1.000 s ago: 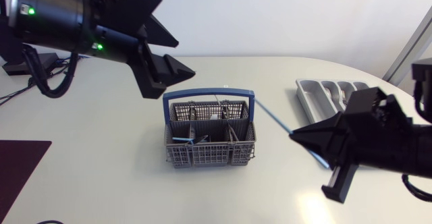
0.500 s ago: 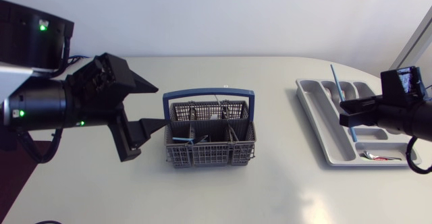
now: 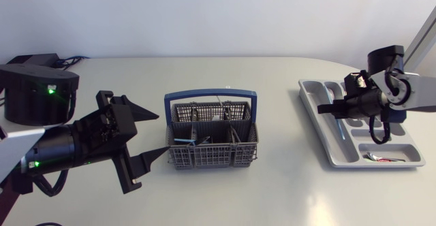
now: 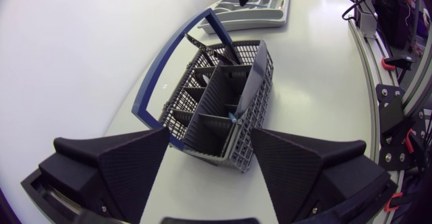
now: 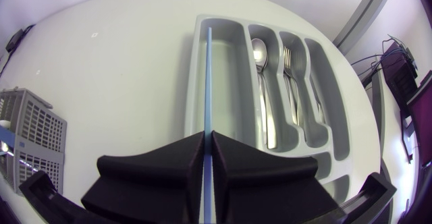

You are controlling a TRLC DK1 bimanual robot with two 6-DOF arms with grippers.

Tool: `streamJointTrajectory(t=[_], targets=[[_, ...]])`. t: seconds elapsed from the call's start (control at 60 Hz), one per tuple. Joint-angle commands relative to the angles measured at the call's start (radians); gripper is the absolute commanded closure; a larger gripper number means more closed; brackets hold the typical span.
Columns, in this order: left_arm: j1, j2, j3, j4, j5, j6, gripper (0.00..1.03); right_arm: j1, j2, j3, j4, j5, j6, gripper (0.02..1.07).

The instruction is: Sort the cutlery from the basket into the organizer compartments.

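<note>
Right pincer (image 5: pixel 208 135) is clamped narrow on a thin blue utensil (image 5: pixel 208 75). The shaft runs straight ahead from its fingertips, over the long outer compartment of the organizer (image 5: pixel 233 89). Can't tell if it touches the floor. A spoon (image 5: pixel 258 47) and fork (image 5: pixel 287 55) lie in slots ahead, off to one side.

Step, as I read it: placing. Next move: lower the utensil parallel to the walls, then part the fingers.

Left pincer (image 3: pixel 153 136) is spread wide, with the basket (image 3: pixel 204 156) just ahead of its tips, ungripped.

Half a second ago the utensil slanted above the tray; now it lines up with the slot. Left pincer has shifted toward the basket's near corner.
</note>
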Motion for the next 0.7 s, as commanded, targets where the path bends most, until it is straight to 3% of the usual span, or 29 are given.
streamJointTrajectory(t=[0.0, 0.333, 0.683], targets=[[-0.013, -0.006, -0.039, 0.024, 0.003, 0.013, 0.21, 0.007, 0.114, 0.062, -0.001, 0.012, 0.026, 1.01], [-0.036, -0.007, -0.084, 0.088, 0.004, -0.007, 0.24, -0.010, 0.305, 0.161, -0.007, 0.049, 0.021, 0.98], [-0.044, 0.043, -0.067, 0.105, 0.026, -0.035, 0.36, 0.002, 0.236, 0.118, -0.001, 0.070, -0.002, 0.47]])
